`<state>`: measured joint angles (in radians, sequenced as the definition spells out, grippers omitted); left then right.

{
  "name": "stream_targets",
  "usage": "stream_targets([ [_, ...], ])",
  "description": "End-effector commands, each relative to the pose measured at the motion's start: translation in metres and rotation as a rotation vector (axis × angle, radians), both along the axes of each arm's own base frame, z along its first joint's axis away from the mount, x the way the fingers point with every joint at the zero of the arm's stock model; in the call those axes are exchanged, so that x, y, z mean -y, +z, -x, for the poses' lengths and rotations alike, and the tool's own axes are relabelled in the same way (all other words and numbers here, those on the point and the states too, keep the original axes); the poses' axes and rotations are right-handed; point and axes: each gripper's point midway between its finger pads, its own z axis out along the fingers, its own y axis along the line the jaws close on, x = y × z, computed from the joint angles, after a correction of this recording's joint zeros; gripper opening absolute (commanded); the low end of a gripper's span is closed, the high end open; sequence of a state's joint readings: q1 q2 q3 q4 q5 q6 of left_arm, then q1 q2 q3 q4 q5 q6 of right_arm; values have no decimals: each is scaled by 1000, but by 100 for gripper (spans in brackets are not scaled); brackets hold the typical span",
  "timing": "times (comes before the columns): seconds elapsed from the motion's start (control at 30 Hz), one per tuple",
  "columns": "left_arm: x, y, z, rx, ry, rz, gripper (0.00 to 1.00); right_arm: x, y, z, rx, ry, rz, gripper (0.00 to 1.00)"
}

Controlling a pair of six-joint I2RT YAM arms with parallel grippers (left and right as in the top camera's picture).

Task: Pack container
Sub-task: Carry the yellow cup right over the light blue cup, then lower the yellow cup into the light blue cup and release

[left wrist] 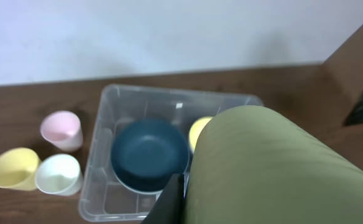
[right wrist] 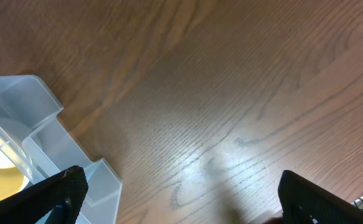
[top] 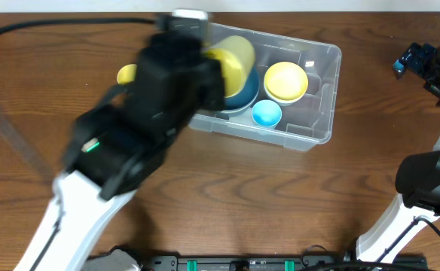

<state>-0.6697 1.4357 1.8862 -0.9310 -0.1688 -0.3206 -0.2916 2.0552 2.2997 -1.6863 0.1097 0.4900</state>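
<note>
The clear plastic container (top: 322, 98) stands at the table's far centre. Inside it are a dark blue bowl (top: 242, 94), a yellow bowl (top: 285, 81) and a small light blue cup (top: 266, 114). My left gripper (top: 205, 64) is shut on a yellow-green cup (top: 233, 56) and holds it over the container's left half, above the blue bowl. In the left wrist view the cup (left wrist: 275, 168) fills the lower right, with one finger (left wrist: 172, 199) against it, above the container (left wrist: 104, 112) and blue bowl (left wrist: 149, 154). My right gripper (top: 423, 64) is open and empty at the far right.
A pink cup (left wrist: 61, 129), a yellow cup (left wrist: 10, 169) and a white cup (left wrist: 58, 174) stand on the table left of the container. The yellow cup also shows in the overhead view (top: 126, 74). The right wrist view shows the container's corner (right wrist: 45, 106) and bare wood.
</note>
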Motion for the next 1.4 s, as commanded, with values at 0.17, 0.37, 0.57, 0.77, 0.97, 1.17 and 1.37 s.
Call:
stream_targets([
  [0.17, 57, -113, -50, -187, -9, -193, 6, 3, -2, 1, -9, -15, 10, 99],
  [0.37, 69, -164, -63, -276, -12, -267, 6, 3, -2, 1, -9, -15, 10, 99],
  [0.57, 75, -196, -62, -353, -34, -305, 6, 3, -2, 1, -9, -15, 10, 99],
  [0.77, 83, -227, -61, -425, -63, -323, 6, 3, -2, 1, -10, -15, 10, 99],
  [0.97, 87, -256, -59, -491, -75, -344, 6, 3, -2, 1, -9, -15, 10, 99],
  [1.17, 90, -269, -56, -526, -84, -348, 6, 3, -2, 1, -10, -15, 10, 99],
  [1.37, 86, -271, -52, -551, -63, -349, 6, 3, -2, 1, -10, -15, 10, 99],
])
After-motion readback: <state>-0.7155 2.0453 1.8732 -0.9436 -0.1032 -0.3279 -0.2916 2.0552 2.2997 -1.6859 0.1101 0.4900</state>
